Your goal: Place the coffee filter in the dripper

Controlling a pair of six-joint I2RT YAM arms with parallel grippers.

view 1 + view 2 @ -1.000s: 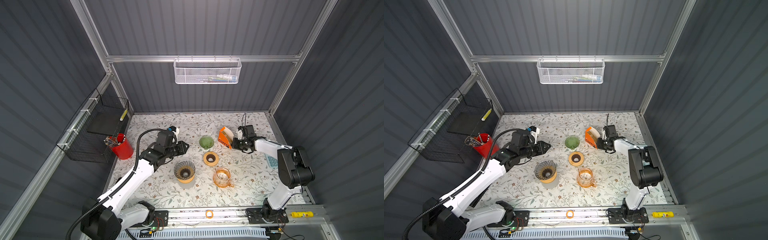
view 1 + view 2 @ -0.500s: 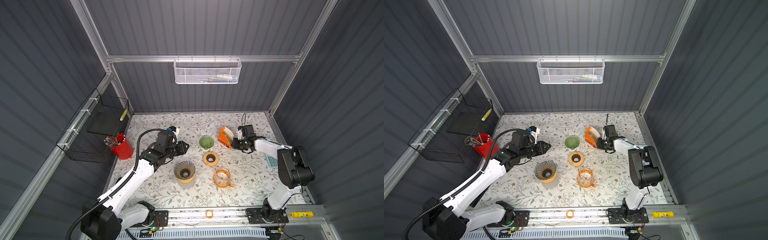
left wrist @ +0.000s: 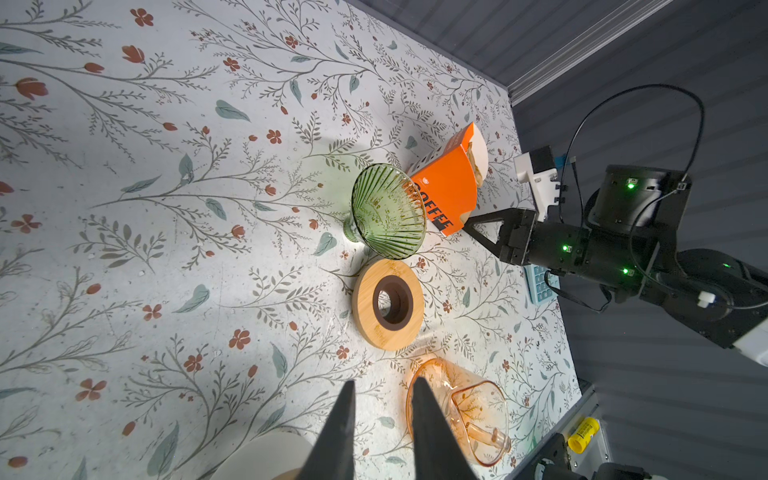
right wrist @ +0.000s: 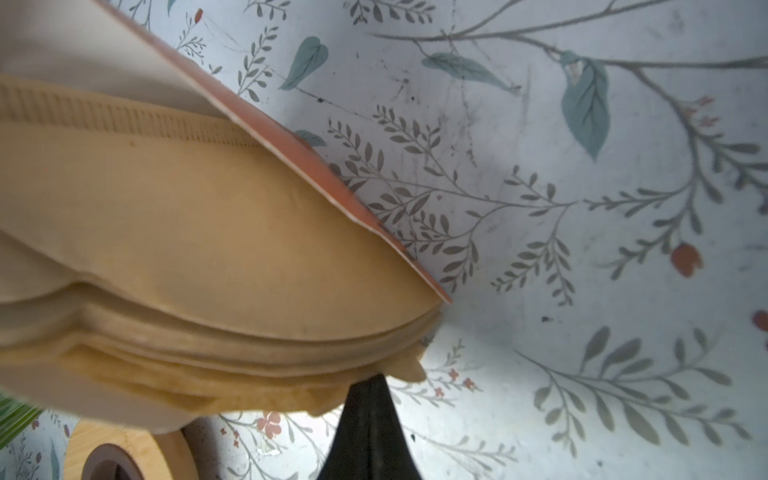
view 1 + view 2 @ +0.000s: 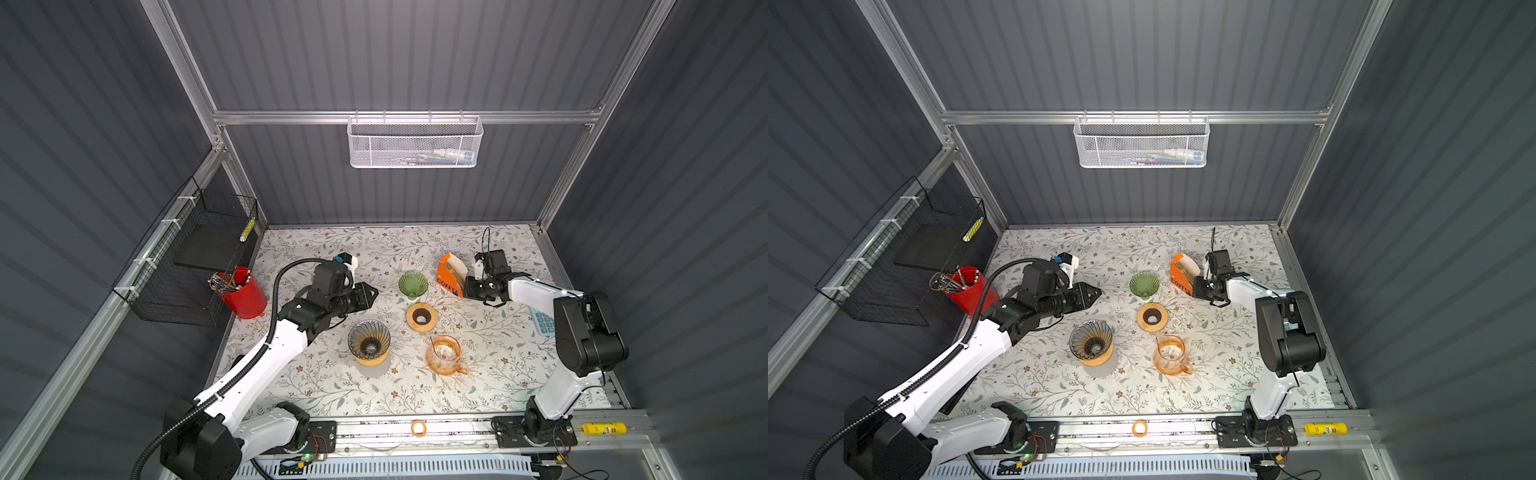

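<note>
- The tan paper coffee filters (image 4: pixel 208 232) sit stacked inside an orange cardboard box printed "COFFEE" (image 5: pixel 448 279), their curved edges showing at its open side; none is in a dripper.
- The right gripper (image 4: pixel 369 388) is clenched, its black tips pressed together right at the crinkled lower edge of the stack. Paper overlaps the tip, but I cannot tell whether a sheet is actually pinched.
- In both top views the box stands toward the back right of the floral-patterned table (image 5: pixel 332 386), and the right gripper meets it from the right.
- A green ribbed glass dripper (image 5: pixel 413 284) stands upright just left of the box.
- A round wooden ring with a dark hole (image 5: pixel 421 318) lies just in front of the green dripper.
- A smoky grey ribbed glass dripper (image 5: pixel 369 341) on a wooden collar stands front-left of the ring.
- An amber glass pitcher with a handle (image 5: pixel 444 356) stands just in front of the ring.
- The left gripper (image 3: pixel 384 380) is released, with a narrow gap between its fingers. It hangs over the table left of the green dripper and points toward it.
- A red cup of utensils (image 5: pixel 245 295) stands at the table's left edge.
</note>
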